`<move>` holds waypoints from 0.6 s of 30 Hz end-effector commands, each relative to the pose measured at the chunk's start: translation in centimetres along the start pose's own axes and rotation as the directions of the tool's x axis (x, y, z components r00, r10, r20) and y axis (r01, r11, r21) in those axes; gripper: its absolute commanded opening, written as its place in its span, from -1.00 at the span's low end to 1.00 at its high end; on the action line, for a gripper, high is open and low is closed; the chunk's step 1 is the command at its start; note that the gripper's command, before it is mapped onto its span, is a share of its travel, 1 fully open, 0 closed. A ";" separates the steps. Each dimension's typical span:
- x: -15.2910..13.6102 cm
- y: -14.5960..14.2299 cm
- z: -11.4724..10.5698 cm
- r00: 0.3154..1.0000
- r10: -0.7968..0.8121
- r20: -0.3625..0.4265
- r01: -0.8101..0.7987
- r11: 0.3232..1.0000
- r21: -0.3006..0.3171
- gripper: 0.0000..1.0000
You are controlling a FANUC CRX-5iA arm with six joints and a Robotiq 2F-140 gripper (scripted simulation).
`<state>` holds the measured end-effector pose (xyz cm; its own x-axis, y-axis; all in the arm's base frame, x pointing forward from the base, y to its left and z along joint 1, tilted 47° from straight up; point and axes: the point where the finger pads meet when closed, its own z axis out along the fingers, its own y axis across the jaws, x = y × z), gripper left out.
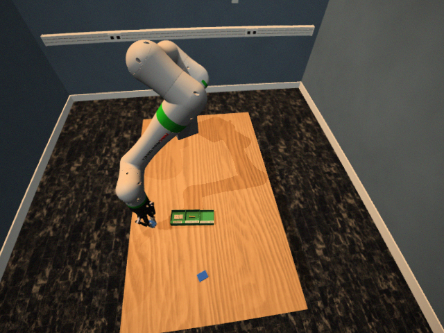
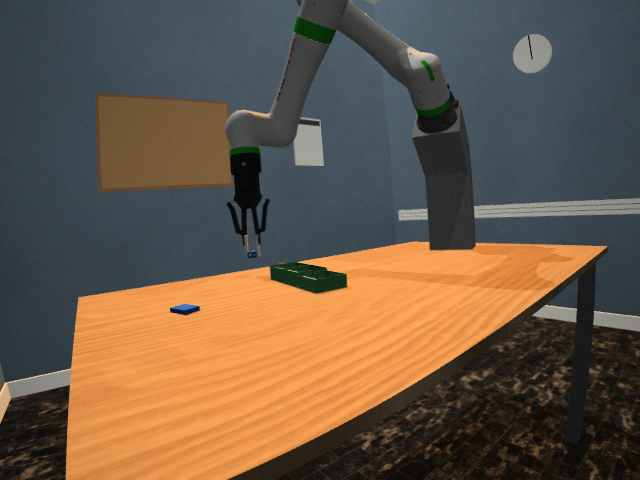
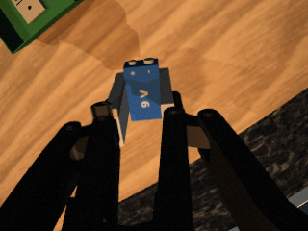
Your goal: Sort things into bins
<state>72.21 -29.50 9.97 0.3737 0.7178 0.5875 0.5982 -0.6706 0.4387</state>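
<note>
My gripper (image 1: 151, 222) (image 2: 252, 251) (image 3: 144, 85) is shut on a blue 9 V battery (image 1: 152, 223) (image 2: 251, 254) (image 3: 144, 89). It holds the battery above the table, to the left of the bins in the top view, with the terminals showing in the wrist view. The joined green bins (image 1: 207, 216) (image 2: 331, 282) stand flat. The left bin holds a pale wooden piece (image 1: 177, 216) (image 3: 30, 10) with dark dots. The middle bin holds a small tan piece (image 1: 192, 216). The right bin looks empty. Their labels are too small to read. A flat blue square (image 1: 202, 275) (image 2: 185, 308) lies on the table.
The wooden table (image 1: 243, 250) (image 2: 217, 372) has its left edge close to my gripper in the top view. The grey robot pedestal (image 2: 448, 206) stands at the table's far end.
</note>
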 end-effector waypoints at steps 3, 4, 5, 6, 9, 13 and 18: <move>0.0 0.0 0.0 1.000 0.000 0.000 0.000 1.000 0.000 -0.56; 0.0 0.0 0.0 1.000 0.000 0.000 0.000 1.000 0.000 -0.56; 0.5 -0.3 0.0 1.000 0.000 0.000 0.000 1.000 0.000 -0.56; 0.9 -0.7 0.0 1.000 0.000 0.000 0.000 1.000 0.000 -0.56; 2.4 -1.8 0.0 1.000 0.000 0.000 0.000 1.000 0.000 -0.56; 3.3 -2.6 0.0 1.000 0.000 0.000 0.000 1.000 0.000 -0.56; 5.7 -4.4 0.0 1.000 0.000 0.000 0.000 1.000 0.000 -0.56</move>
<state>71.85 -24.06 11.01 0.3736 0.7179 0.5875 0.5995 -0.6701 0.4376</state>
